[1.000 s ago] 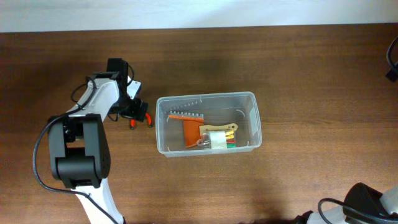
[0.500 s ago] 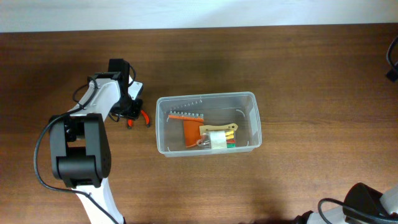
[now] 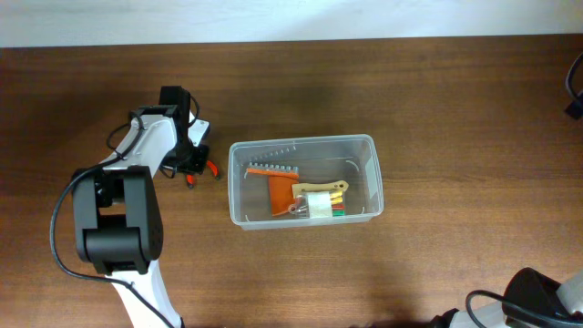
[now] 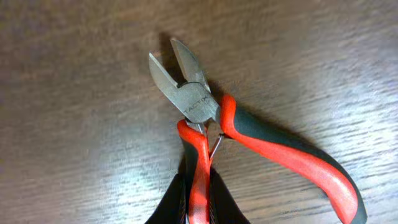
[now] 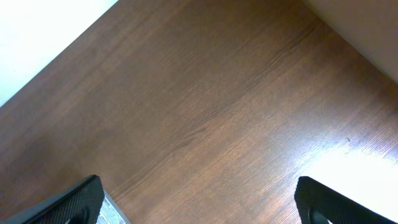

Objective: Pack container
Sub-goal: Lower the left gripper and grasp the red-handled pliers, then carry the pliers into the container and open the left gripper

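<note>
The clear plastic container [image 3: 373, 182] sits mid-table and holds an orange comb-like tool [image 3: 273, 178] and a few other small items. Left of it, red-handled wire cutters [image 3: 202, 170] lie on the wood. My left gripper [image 3: 189, 168] is down on them. In the left wrist view its black fingers [image 4: 221, 202] are shut on one red handle of the cutters [image 4: 193, 102], whose steel blades point away; the other handle splays out to the right. My right gripper [image 5: 199, 208] is open over bare wood with nothing between its fingers.
The right arm's base [image 3: 537, 296] shows at the lower right corner of the overhead view. A black cable [image 3: 574, 91] lies at the right edge. The table's far edge meets a white wall along the top.
My left gripper has shut on one handle of the cutters. The cutters shifted slightly under it. The right arm has not moved.
</note>
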